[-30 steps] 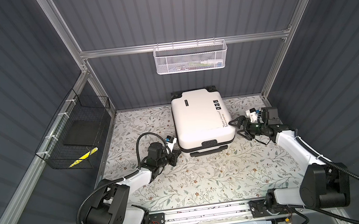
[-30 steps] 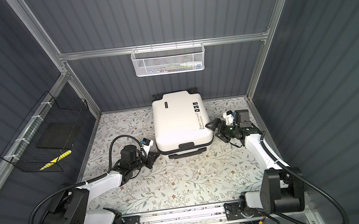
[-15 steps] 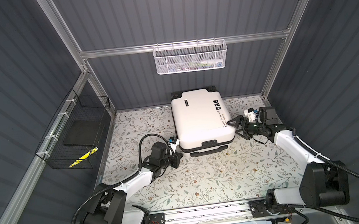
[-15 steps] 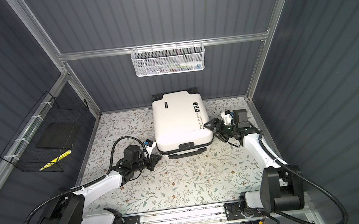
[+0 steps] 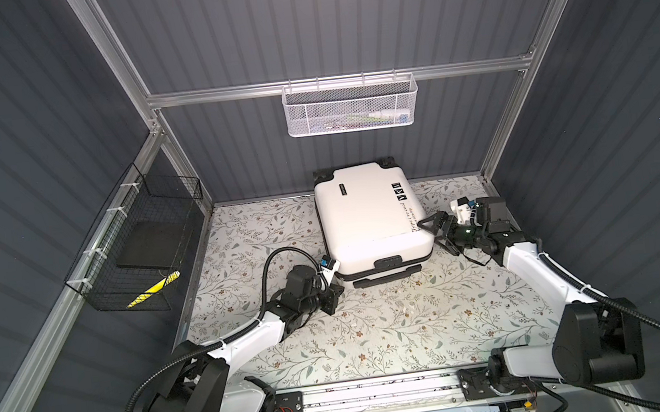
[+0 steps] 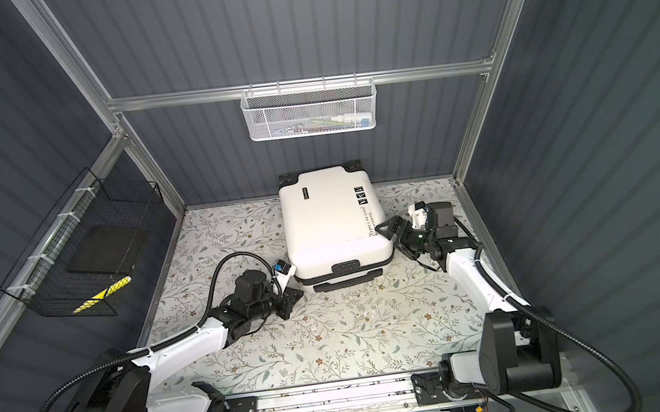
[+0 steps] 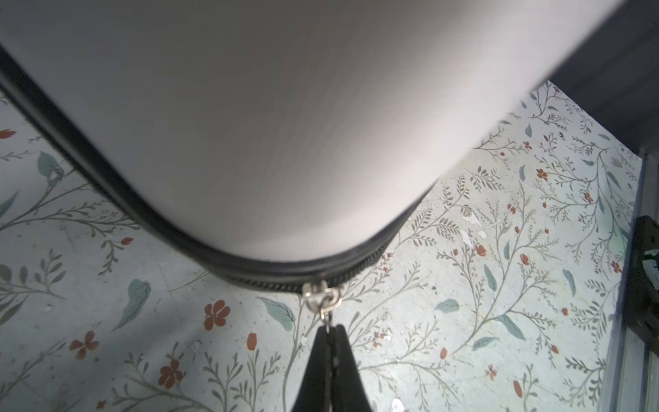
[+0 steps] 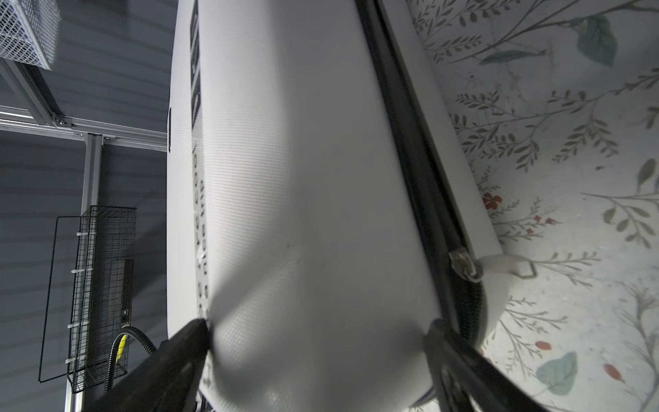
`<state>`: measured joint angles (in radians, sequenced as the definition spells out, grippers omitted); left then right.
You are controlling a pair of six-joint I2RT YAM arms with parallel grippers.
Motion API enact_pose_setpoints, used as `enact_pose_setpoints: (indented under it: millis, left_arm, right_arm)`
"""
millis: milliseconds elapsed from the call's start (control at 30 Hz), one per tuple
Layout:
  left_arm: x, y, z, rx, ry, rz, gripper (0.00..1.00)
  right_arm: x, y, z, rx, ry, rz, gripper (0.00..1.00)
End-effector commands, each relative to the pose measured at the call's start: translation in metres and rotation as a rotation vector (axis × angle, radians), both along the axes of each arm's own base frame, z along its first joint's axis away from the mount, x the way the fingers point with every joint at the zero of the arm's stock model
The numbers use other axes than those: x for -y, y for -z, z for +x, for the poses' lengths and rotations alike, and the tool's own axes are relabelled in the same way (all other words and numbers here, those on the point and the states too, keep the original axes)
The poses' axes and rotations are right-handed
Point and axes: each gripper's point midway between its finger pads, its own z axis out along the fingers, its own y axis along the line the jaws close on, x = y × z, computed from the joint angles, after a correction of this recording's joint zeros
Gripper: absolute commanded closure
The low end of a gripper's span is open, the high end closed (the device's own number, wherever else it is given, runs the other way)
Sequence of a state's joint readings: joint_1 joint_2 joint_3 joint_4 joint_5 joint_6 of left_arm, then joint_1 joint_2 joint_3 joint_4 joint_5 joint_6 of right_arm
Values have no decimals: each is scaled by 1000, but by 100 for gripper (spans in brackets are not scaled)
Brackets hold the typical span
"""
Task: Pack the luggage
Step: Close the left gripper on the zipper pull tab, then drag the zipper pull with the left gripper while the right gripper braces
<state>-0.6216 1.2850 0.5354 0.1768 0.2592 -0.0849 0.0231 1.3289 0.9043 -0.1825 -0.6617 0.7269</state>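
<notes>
1. Left gripper (image 7: 330, 335): the fingers are pinched fully together on the zip pull (image 7: 322, 298), at the near-left corner of the luggage (image 5: 367, 215). Only the pull's tip is held.
2. Step in hand, as judged: running the zip round that corner to open the luggage. Draw along the zip line, level with the seam, and turn the wrist with the curve. A tug away from the shell risks losing the pull or dragging the luggage.
3. Right gripper (image 5: 433, 227): the fingers (image 8: 185, 342) are spread wide and clasp the luggage's right side near its front corner. One lies on the top shell, the other at the zip line. It should brace firmly against the left arm's pull. A second slider (image 8: 463, 265) sits near the lower finger and should be kept clear.
4. Luggage: flat and closed at the back middle of the table (image 5: 396, 334), wheels toward the rear wall.
5. Beyond: a white basket (image 5: 351, 108) hangs on the rear rail. Its contents are too small to name.
</notes>
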Motion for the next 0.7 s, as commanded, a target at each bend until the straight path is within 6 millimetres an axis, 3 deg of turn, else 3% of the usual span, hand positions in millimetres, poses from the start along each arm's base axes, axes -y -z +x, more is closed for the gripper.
enact_pose_setpoints:
  millis: [0,233,667]
  left_arm:
    - [9,-21,-11,50,83,7,100]
    - [9,-21,-19,17,96,10,100]
    - [39,-23,-30,67,162,-5,100]
  right_arm:
    - [-21,20,-21,-97,-74,30,5]
    - [-26,20,-19,-96,-83,41,7]
    - [-71,31,-38,-120,-170,53,10]
